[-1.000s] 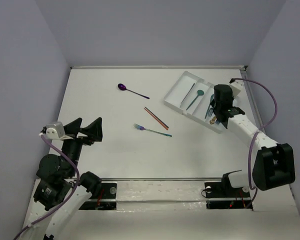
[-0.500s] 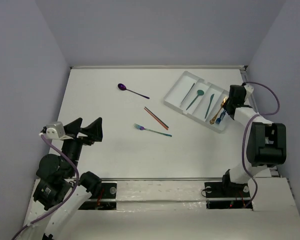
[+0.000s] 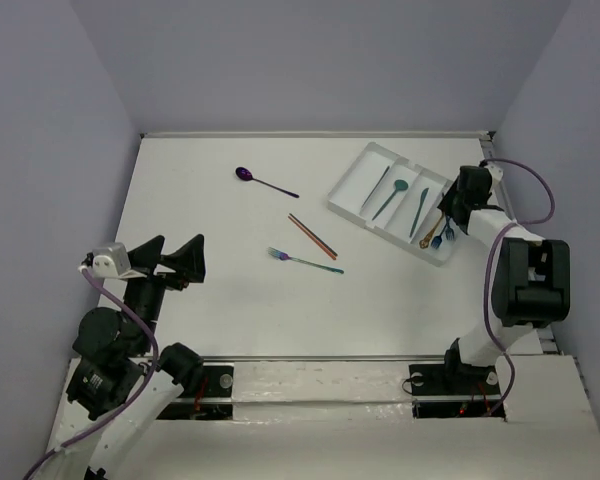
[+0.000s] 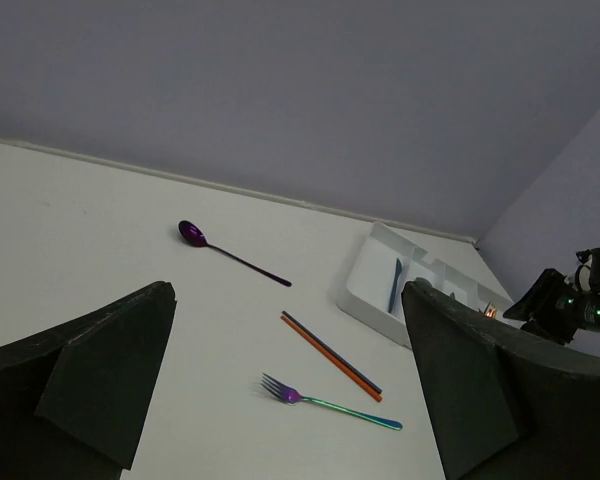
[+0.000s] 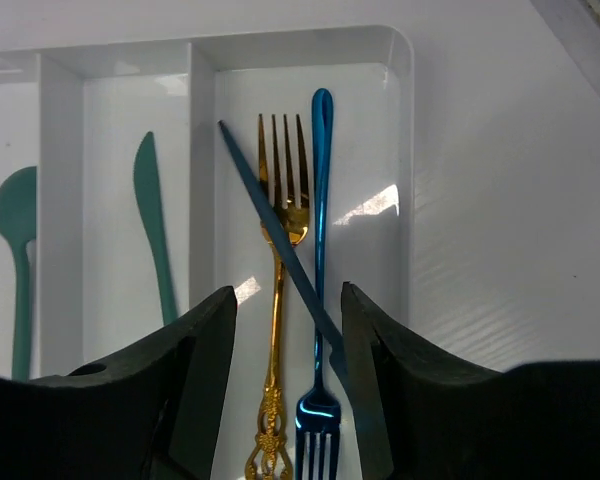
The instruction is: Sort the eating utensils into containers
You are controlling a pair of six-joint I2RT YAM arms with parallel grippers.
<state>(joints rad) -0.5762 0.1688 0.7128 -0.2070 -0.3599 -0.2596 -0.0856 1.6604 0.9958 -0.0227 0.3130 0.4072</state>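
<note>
The white tray (image 3: 352,180) lies at the back right. Its compartments hold a dark knife (image 3: 377,188), a teal spoon (image 3: 391,198), a teal knife (image 3: 418,212), and a gold fork (image 5: 280,300) beside a blue fork (image 5: 321,200). A dark blue fork (image 5: 265,195) lies slantwise across both forks. My right gripper (image 5: 285,380) is open just above that last compartment (image 3: 452,212). On the table lie a purple spoon (image 3: 265,182), red-orange and dark sticks (image 3: 312,236) and a purple-teal fork (image 3: 305,261). My left gripper (image 3: 175,250) is open and empty at the near left.
Grey walls close the table at the back and both sides. The tray's right end sits near the right wall. The right arm's purple cable (image 3: 540,195) loops beside the tray. The loose utensils also show in the left wrist view, with the fork (image 4: 325,400) nearest.
The right arm has folded back and its gripper has moved from over the tray's near right part to the tray's right end. The left arm has not moved.
</note>
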